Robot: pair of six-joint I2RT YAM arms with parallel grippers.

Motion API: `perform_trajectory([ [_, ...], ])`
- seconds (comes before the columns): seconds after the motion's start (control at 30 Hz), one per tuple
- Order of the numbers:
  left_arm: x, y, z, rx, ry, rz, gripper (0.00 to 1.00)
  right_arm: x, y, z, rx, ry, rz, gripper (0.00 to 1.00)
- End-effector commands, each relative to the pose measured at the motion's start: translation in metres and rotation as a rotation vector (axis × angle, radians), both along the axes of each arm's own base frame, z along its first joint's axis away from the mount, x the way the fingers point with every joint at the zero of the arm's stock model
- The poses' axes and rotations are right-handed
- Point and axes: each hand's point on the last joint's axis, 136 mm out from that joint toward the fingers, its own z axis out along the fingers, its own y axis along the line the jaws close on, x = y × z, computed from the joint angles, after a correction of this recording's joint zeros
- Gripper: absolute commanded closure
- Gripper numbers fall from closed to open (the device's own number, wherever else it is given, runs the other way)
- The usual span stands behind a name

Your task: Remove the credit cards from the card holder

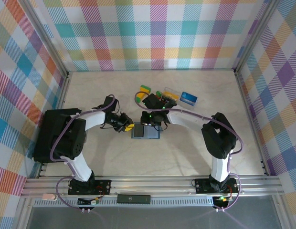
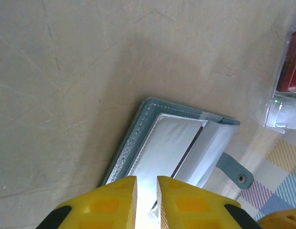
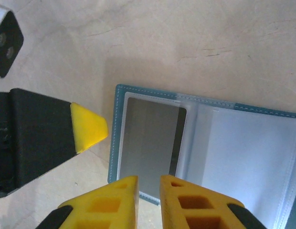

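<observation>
The slate-blue card holder lies open and flat on the table in front of both arms. A dark grey card sits in the clear pocket on its left page, inside the stitched rim. My right gripper hovers over the holder's far edge, its fingers a narrow gap apart with nothing between them. My left gripper is low beside the holder's left edge, also narrowly open, and its fingertip shows just left of the holder. A blue card lies loose at the back right.
A yellow-and-green block and a clear case stand behind the holder. A red card sits by a clear case at the right edge of the left wrist view. Checked walls enclose the table on three sides.
</observation>
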Motion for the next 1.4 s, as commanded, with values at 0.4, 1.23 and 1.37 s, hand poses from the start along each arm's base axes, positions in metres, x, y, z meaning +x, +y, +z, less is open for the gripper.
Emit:
perform_trajectory([
  [0.4, -0.001, -0.005, -0.02, 0.037, 0.044, -0.048, 0.86, -0.003, 0.002, -0.043, 0.056, 0.128, 0.008, 0.85],
  [1.23, -0.014, 0.005, -0.036, 0.098, 0.08, -0.064, 0.92, -0.007, 0.002, -0.063, 0.085, 0.204, 0.0, 0.87],
  [1.37, -0.014, 0.005, -0.036, 0.099, 0.079, -0.064, 0.92, -0.007, -0.003, -0.067, 0.059, 0.213, -0.019, 0.87],
])
